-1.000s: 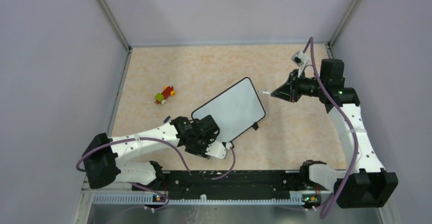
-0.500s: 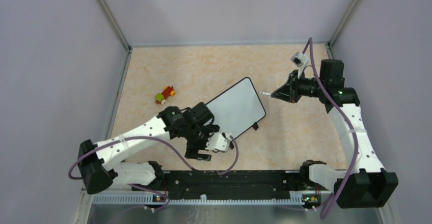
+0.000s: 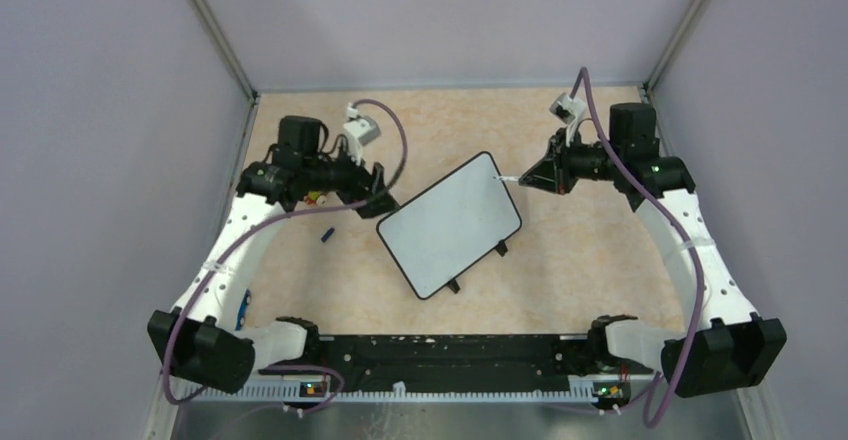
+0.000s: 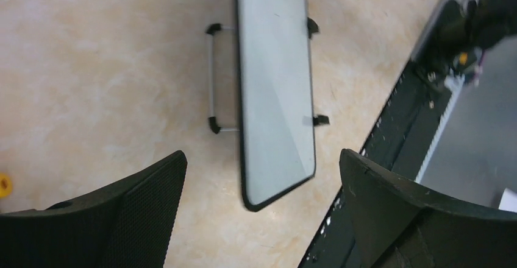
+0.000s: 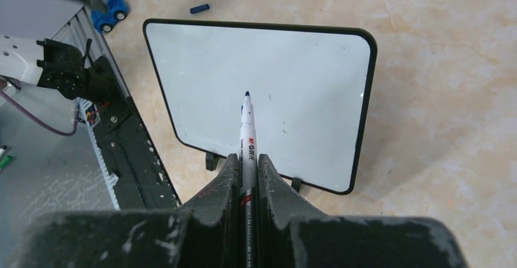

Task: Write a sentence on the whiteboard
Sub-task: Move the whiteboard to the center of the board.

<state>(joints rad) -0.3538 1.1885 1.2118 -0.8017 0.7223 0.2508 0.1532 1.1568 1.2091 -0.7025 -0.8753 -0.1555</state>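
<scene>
Zero words on the whiteboard (image 3: 450, 225) yet.
Right gripper (image 3: 532, 178) pinches the marker (image 5: 247, 128), left gripper (image 3: 380, 192) gapes empty; tip needs to touch down.

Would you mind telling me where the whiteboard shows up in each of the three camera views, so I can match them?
Top external: whiteboard at the table's centre, turned diagonally.
Left wrist: whiteboard in the upper middle, foreshortened and narrow.
Right wrist: whiteboard across the upper middle, beyond the marker.
Shared landmark: the black base rail, at bottom, right and left respectively.
</scene>
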